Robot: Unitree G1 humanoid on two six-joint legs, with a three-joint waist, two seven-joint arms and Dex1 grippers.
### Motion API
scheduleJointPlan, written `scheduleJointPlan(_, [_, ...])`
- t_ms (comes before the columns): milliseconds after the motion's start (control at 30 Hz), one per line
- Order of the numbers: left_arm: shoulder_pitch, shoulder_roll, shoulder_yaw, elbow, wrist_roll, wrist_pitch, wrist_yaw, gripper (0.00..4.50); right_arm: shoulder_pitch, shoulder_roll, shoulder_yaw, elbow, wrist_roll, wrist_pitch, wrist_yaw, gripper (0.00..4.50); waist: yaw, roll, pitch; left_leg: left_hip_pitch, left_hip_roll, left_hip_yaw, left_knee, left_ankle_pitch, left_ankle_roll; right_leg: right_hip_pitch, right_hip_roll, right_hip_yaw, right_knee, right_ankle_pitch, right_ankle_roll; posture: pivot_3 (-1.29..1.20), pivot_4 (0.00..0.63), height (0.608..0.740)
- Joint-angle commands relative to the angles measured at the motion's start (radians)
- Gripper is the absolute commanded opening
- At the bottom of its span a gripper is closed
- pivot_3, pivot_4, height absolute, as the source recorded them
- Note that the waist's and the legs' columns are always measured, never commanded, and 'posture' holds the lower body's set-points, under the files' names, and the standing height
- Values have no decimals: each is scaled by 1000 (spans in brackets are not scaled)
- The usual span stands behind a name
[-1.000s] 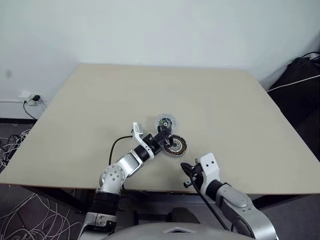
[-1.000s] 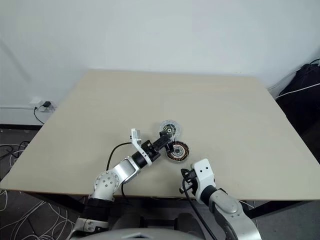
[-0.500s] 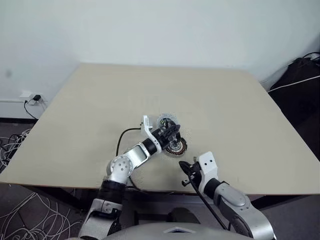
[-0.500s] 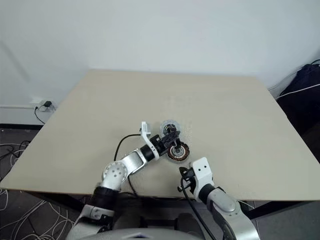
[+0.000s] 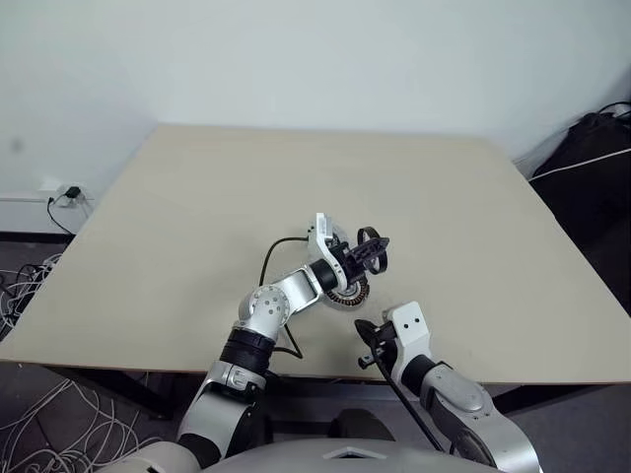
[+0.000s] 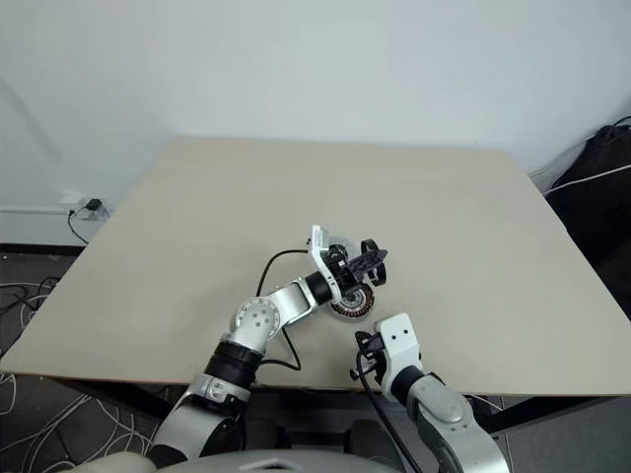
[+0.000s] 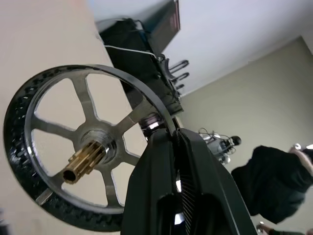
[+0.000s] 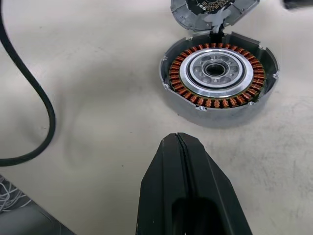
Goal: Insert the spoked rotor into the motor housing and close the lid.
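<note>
a plain beige surface [image 5: 197, 217] stands against a white wall, with cables on the floor at its left and a dark bag at the far right. the head views show the left gripper [image 5: 378, 252] raised over the motor housing [image 5: 347, 290], its fingers closed narrow on the spoked rotor [image 5: 371, 248], held on edge. the left wrist view adds the rotor's brass shaft and a person's dark sleeve (far off in the room). the right wrist view shows the right gripper [image 8: 182, 142] with fingers pressed together, empty, near the housing's copper windings, the lid [image 8: 213, 10] touching its far rim. since a second ago the left arm has carried the rotor up and rightward; the right arm has kept still.
</note>
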Motion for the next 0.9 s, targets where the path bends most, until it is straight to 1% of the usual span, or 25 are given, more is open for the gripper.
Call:
scheduleJointPlan(33, [48, -120, -4, 30, 28, -2, -25, 302, -6, -2, -12, -51, -1, -24, -1, 0, -1, 0, 0, 0, 0, 0, 0, 0, 0, 0, 0, 0, 0, 0, 0, 0, 0, 740])
scheduleJointPlan(267, [66, -122, 13, 55, 67, 6, -26, 302, -10, -6, -23, -33, 2, -37, 7, 0, 1, 0, 0, 0, 0, 0, 0, 0, 0, 0, 0, 0, 0, 0, 0, 0, 0, 740])
scheduleJointPlan(900, [171, -72, 83, 9, 126, 59, -24, 302, -22, -4, -9, -7, -3, -60, 21, 0, 1, 1, -1, 0, 0, 0, 0, 0, 0, 0, 0, 0, 0, 1, 2, 0, 0, 740])
